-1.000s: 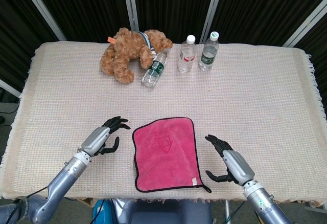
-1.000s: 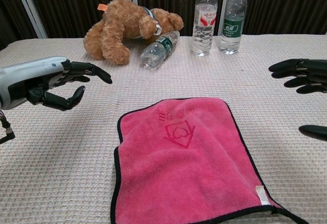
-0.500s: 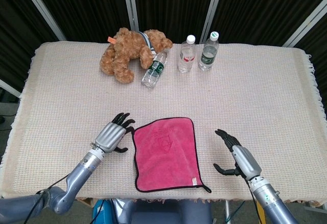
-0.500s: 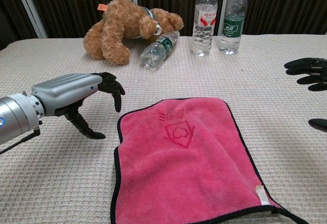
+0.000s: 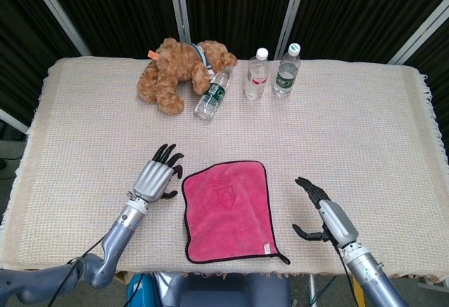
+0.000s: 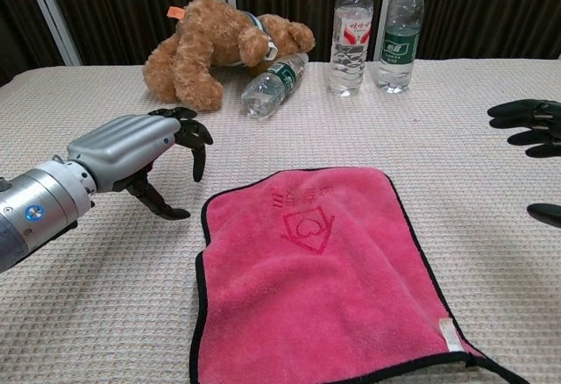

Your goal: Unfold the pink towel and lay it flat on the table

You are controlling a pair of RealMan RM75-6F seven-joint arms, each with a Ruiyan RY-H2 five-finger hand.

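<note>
The pink towel (image 5: pixel 228 210) (image 6: pixel 320 274) with a black hem lies spread on the table near the front edge, a heart logo facing up. My left hand (image 5: pixel 156 176) (image 6: pixel 140 149) hovers just left of the towel's far left corner, palm down, fingers apart and curved, holding nothing. My right hand (image 5: pixel 325 212) (image 6: pixel 531 125) is to the right of the towel, clear of it, fingers spread and empty; only its fingertips show at the chest view's right edge.
A brown teddy bear (image 5: pixel 179 72) lies at the back of the table with a plastic bottle (image 5: pixel 213 94) lying against it. Two upright water bottles (image 5: pixel 257 74) (image 5: pixel 286 70) stand to its right. A beige woven cloth (image 5: pixel 365 132) covers the table.
My left hand has turned palm down and moved closer to the towel's left edge. My right hand has drifted right, away from the towel. The towel has not moved.
</note>
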